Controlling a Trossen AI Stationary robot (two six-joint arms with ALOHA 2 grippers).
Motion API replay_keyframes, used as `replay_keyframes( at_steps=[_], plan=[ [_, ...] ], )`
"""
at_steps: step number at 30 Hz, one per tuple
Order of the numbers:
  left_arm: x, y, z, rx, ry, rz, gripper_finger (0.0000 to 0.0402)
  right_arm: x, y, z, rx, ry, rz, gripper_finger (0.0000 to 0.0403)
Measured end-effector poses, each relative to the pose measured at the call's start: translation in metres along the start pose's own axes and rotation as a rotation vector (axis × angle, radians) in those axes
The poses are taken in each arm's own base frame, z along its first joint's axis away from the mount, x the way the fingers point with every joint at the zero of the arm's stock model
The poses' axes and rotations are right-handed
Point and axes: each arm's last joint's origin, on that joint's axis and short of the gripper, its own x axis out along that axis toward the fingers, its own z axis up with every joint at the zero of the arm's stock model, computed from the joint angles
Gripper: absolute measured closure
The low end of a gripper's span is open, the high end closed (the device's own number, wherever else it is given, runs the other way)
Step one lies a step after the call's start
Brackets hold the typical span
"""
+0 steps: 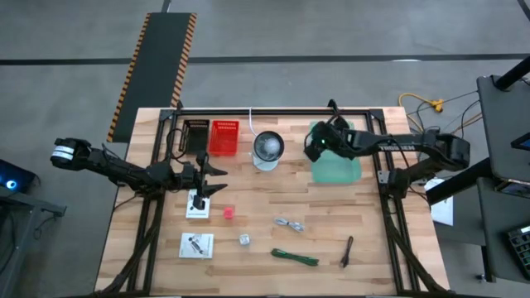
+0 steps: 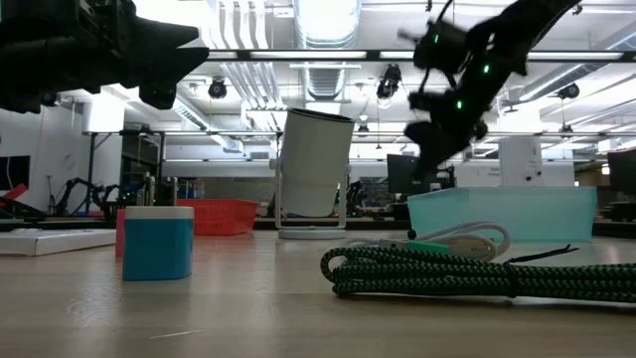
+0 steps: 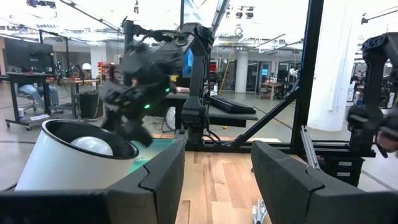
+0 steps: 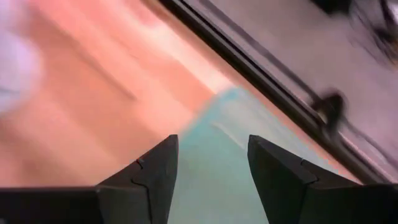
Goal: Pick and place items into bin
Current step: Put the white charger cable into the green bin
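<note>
1. Over the pale green translucent bin (image 1: pixel 338 165) at the table's far right, the right gripper (image 1: pixel 315 147) hangs with its dark fingers (image 4: pixel 149 171) parted and nothing between them.
2. Above a white card bearing dark parts (image 1: pixel 197 204), the left gripper (image 1: pixel 217 180) stands partly open and empty.
3. On the wooden table (image 1: pixel 265 228) lie a tiny red cube (image 1: pixel 228 213), a tiny blue cube (image 1: pixel 245 239) with a pale top, a bundled light grey cable, a bundled green-and-black cord (image 1: pixel 295 257), a dark stick (image 1: pixel 347 251) and a second white card (image 1: pixel 197 245).
4. Blur in the right wrist view hides the bin's contents.
</note>
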Motion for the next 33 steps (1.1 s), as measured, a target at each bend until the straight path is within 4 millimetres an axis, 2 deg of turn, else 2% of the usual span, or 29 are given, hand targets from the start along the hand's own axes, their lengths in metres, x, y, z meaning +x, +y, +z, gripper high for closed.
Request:
replay_keyframes(
  at_steps=[4,8,15,22,28,33],
  plan=[
    [0.0,0.0,0.0,0.0,0.0,0.003,0.023,-0.027,0.022,0.0,-0.07,-0.093,0.107,0.0223],
    [0.0,0.0,0.0,0.0,-0.004,0.003,0.023,-0.047,0.043,-0.008,-0.136,-0.164,0.184,0.0223],
    [0.0,0.0,0.0,0.0,-0.002,0.007,0.023,-0.066,0.074,-0.033,-0.265,-0.342,0.333,0.0223],
    [0.0,0.0,0.0,0.006,-0.001,0.008,0.023,-0.07,0.083,-0.054,-0.281,-0.424,0.413,0.0223],
    [0.0,0.0,0.0,0.069,0.0,0.008,0.023,-0.061,0.084,-0.074,-0.231,-0.347,0.443,0.0225],
    [0.0,0.0,0.0,0.071,-0.001,0.009,0.023,-0.053,0.092,-0.084,-0.316,-0.325,0.57,0.0227]
  ],
)
